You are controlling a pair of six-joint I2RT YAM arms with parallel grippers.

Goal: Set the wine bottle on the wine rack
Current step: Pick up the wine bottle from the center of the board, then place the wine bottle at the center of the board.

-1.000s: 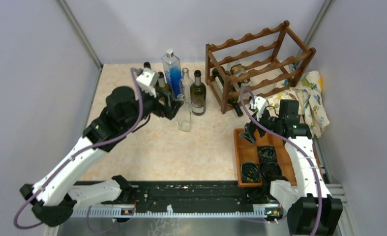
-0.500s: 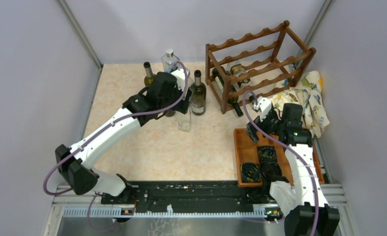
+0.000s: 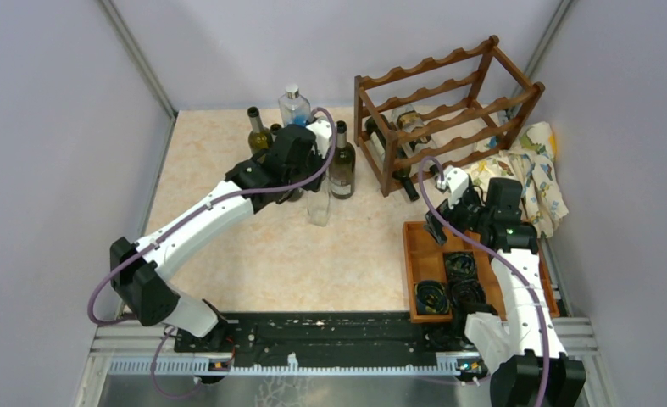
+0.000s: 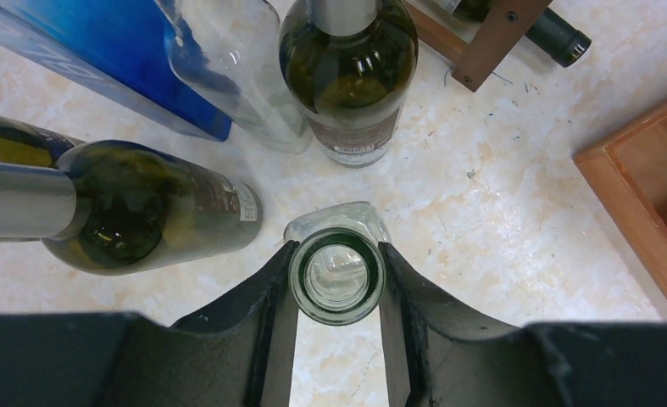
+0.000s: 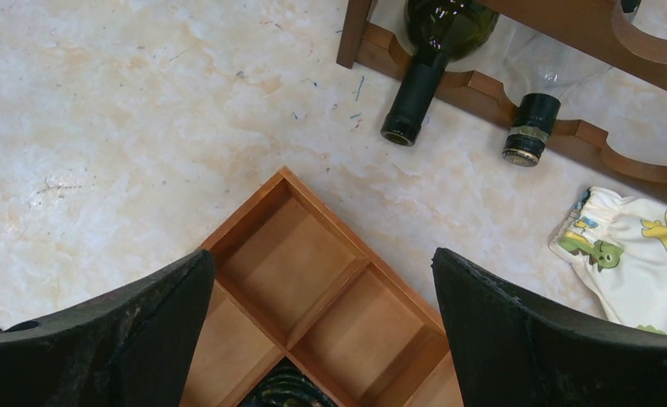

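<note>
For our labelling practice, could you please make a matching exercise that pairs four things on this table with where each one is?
Things:
1. clear glass bottle
2. dark reddish-brown wooden wine rack
3. flat wooden compartment tray
4. cream dinosaur-print cloth

Places:
A. crumpled to the right of the rack
B. gripped at its neck by the left end effector
C. has bottles lying in its lowest tier
D. under the open right end effector

Pairs: 1-B, 2-C, 3-D, 4-A.
</note>
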